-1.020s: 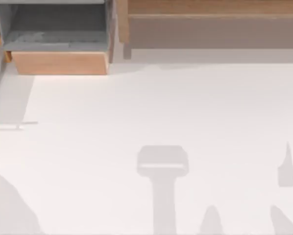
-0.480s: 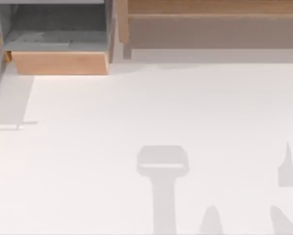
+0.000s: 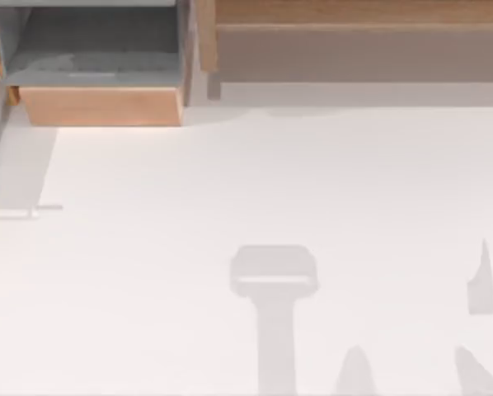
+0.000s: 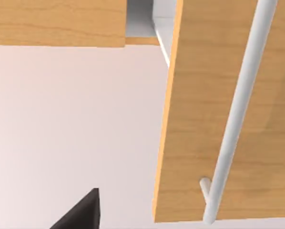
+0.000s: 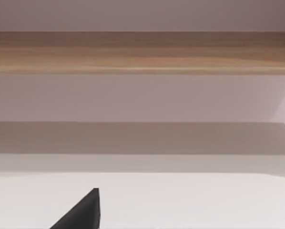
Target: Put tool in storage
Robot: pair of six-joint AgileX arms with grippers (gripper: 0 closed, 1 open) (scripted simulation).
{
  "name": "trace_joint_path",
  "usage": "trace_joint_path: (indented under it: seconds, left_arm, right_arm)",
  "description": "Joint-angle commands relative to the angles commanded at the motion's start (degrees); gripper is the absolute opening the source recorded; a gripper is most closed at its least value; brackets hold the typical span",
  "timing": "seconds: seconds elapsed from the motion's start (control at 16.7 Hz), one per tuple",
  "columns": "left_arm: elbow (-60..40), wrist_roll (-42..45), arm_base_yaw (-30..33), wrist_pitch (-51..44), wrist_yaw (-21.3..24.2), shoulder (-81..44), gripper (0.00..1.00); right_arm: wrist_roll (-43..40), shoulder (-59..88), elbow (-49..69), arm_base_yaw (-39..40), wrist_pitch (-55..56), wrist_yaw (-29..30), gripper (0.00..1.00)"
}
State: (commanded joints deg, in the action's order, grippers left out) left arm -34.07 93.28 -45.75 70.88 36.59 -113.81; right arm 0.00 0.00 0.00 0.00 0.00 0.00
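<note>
Top view: the open drawer [image 3: 102, 106] sits at the table's [image 3: 230, 181] far left, beside the wooden cabinet [image 3: 354, 12]. The grey shading on the drawer floor has shifted slightly since half a second ago; the table shadows are unchanged.

Left wrist view: the left gripper [image 4: 83, 212] is near the drawer front and its white handle [image 4: 238, 109]; grip state cannot be told.

Right wrist view: the right gripper [image 5: 83, 212] faces the cabinet ledge [image 5: 142, 52]; grip state cannot be told.

The stapler's position cannot be told.

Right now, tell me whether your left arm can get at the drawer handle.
Probably yes. In the left wrist view the white handle runs along the wooden drawer front close ahead, with bare table before it and nothing standing between.
</note>
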Motion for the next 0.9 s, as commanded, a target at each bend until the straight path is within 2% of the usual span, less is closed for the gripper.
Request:
trace_joint_path:
  seconds: [0.18, 0.36, 0.9]
  left_arm:
    - [5.4, -0.9, 2.4, 10.2, 4.0, -0.2, 1.0]
    - [8.4, -1.9, 4.1, 16.2, 6.5, -0.3, 1.0]
    - [8.1, -2.1, 5.1, 16.8, 6.5, -0.6, 1.0]
  right_arm:
    - [0.0, 0.0, 0.0, 0.0, 0.0, 0.0, 1.0]
    - [0.0, 0.0, 0.0, 0.0, 0.0, 0.0, 1.0]
    - [0.0, 0.0, 0.0, 0.0, 0.0, 0.0, 1.0]
